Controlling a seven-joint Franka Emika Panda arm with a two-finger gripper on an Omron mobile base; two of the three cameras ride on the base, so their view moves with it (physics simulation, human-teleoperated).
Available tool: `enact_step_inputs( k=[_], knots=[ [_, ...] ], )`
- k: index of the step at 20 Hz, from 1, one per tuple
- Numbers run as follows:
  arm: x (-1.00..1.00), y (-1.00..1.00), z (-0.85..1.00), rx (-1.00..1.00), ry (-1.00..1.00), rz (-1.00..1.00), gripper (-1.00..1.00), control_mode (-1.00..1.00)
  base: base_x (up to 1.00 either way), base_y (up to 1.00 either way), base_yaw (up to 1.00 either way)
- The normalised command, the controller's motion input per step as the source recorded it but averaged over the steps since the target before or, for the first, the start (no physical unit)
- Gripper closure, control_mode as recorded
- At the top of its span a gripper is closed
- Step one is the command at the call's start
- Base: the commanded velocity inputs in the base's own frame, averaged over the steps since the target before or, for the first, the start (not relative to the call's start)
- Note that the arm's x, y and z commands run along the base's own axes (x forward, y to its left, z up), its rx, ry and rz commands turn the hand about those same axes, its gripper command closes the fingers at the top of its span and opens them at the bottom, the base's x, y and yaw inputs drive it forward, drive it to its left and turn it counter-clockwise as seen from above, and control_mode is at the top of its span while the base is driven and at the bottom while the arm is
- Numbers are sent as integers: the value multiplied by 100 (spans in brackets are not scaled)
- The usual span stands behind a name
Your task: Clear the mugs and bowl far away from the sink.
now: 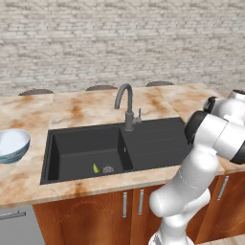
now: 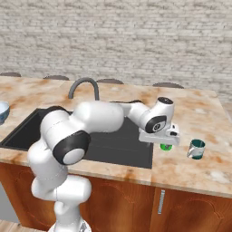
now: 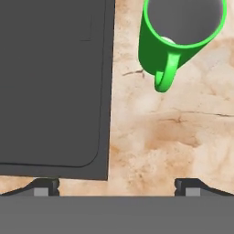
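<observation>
The bright green mug [image 3: 183, 36] stands upright on the marble counter just right of the sink [image 3: 55, 91], its handle turned toward my gripper [image 3: 117, 187]. The gripper is open and hovers above the counter, short of the mug, with nothing between its fingertips [image 3: 45, 186]. From the right base view the hand [image 2: 159, 135] hangs over the green mug [image 2: 166, 147], which is mostly hidden beneath it. The grey mug with the teal inside [image 2: 196, 148] stands a little further right. The pale blue bowl [image 1: 12, 143] rests on the counter left of the black sink [image 1: 119, 148].
A dark gooseneck faucet [image 1: 127, 107] rises behind the sink, and a small yellow-green scrap [image 1: 95, 168] lies in the left basin by the drain. Chair backs [image 1: 100, 87] show beyond the counter's far edge. Open marble counter [image 2: 199, 108] lies right of the mugs.
</observation>
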Motion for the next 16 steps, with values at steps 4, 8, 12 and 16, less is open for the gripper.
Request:
enact_step_inputs(
  k=[4, 8, 12, 16],
  knots=[
    [27, -9, -16, 0, 0, 0, -100, -100, 0, 0, 0],
    [28, -16, -16, 0, 0, 0, -100, -100, 0, 0, 0],
    [22, -18, -16, 0, 0, 0, -100, -100, 0, 0, 0],
    [17, -18, -13, 0, 0, 0, -100, -100, 0, 0, 0]
  ],
)
